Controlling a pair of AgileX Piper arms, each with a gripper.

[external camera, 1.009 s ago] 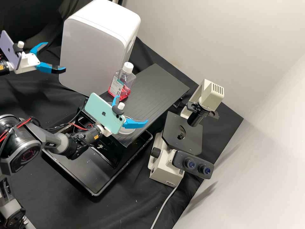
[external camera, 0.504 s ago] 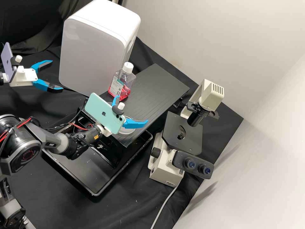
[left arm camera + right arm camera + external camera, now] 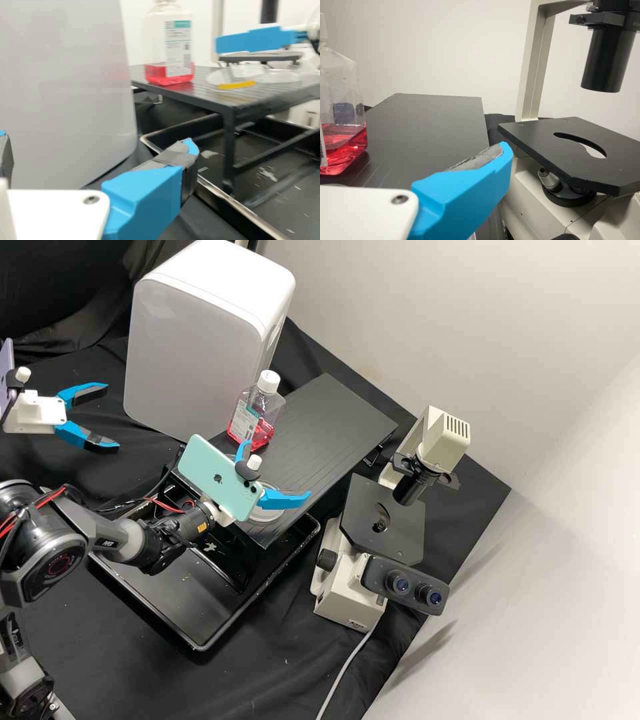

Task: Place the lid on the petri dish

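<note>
Lab desk: the petri dish (image 3: 265,512) lies flat on the black rack (image 3: 333,420), at 6 o'clock from the pink flask (image 3: 257,412). Your right gripper (image 3: 275,471), fingers spread, hides part of it. The left wrist view catches a blurred yellow streak (image 3: 235,85) inside; you cannot tell whether the lid is on. Your left gripper (image 3: 93,415), spread and empty, hangs at 9 o'clock from the white box (image 3: 200,327).

You've got the platform (image 3: 320,427) standing in the tray (image 3: 193,613) mid-desk (image 3: 100,653), bottle (image 3: 257,415) at its left corner, petri dish (image 3: 240,80) at its near corner, microscope (image 3: 387,533) right of the tray, white box (image 3: 200,333) behind
</note>
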